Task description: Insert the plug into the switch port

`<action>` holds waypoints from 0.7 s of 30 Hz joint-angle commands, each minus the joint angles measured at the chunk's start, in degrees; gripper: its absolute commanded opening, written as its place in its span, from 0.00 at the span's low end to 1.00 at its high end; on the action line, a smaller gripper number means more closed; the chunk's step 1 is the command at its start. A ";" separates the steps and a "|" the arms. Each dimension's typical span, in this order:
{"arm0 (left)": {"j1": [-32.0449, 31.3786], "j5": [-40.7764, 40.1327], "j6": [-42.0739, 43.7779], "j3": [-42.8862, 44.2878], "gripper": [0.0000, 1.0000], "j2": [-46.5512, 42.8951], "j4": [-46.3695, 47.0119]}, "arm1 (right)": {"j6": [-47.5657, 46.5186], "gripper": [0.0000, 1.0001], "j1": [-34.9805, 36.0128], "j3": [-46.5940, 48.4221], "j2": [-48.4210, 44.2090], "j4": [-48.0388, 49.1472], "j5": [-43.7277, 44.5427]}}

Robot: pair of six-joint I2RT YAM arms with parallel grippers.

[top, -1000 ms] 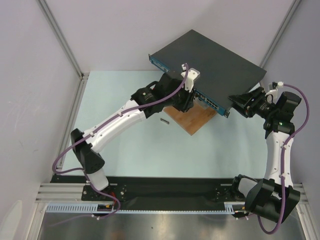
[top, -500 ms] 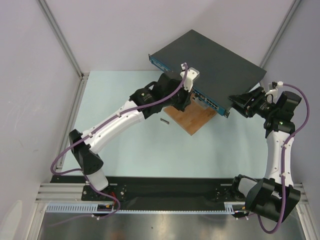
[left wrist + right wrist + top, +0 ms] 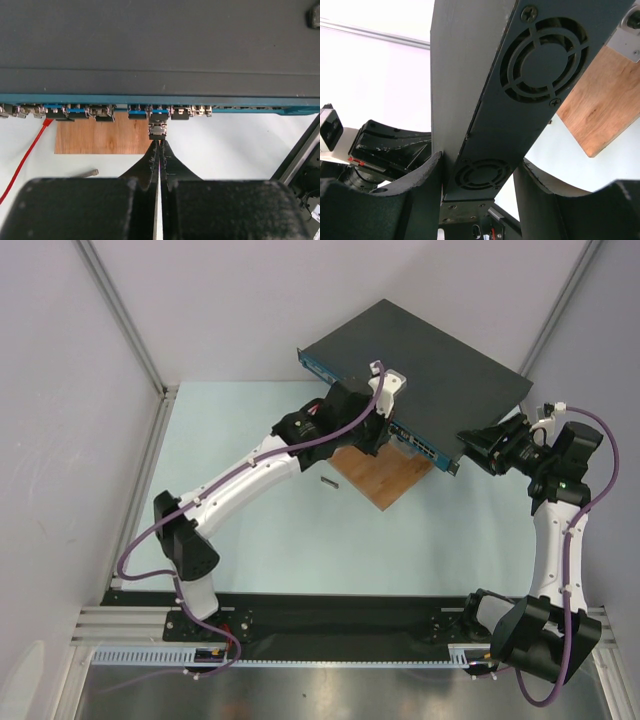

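The switch (image 3: 430, 360) is a flat dark-grey box with a blue front face, held up above the back of the table. In the left wrist view its row of sockets (image 3: 159, 114) runs across the frame. My left gripper (image 3: 159, 142) is shut on a small metal plug (image 3: 157, 131). The plug's tip is at the mouth of a socket near the middle of the row. In the top view the left gripper (image 3: 385, 435) is at the front face. My right gripper (image 3: 479, 162) clamps the switch's fan-vented end (image 3: 485, 100) at the right corner (image 3: 478, 445).
A brown wooden board (image 3: 385, 475) lies under the switch's front edge and shows in the left wrist view (image 3: 100, 137). A small grey metal piece (image 3: 328, 481) lies left of the board. A red cable (image 3: 25, 160) hangs from a left socket. Walls and frame posts close the back and sides.
My left arm has reached further forward and right, bringing its fingers up to the plug at the switch's front face. The right arm and the switch have not moved.
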 commanded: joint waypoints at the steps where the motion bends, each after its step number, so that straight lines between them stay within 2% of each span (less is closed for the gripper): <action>1: 0.77 0.15 -0.52 3.11 0.00 1.17 3.05 | -10.91 0.00 1.65 2.04 -0.04 1.90 -1.81; 15: 2.80 -0.12 -1.83 4.96 0.00 2.75 9.20 | -11.70 0.00 1.65 1.87 -0.03 0.85 -1.64; 21: 3.50 2.16 -9.98 3.39 0.00 1.97 12.10 | -11.96 0.00 1.66 1.87 0.40 0.41 -1.55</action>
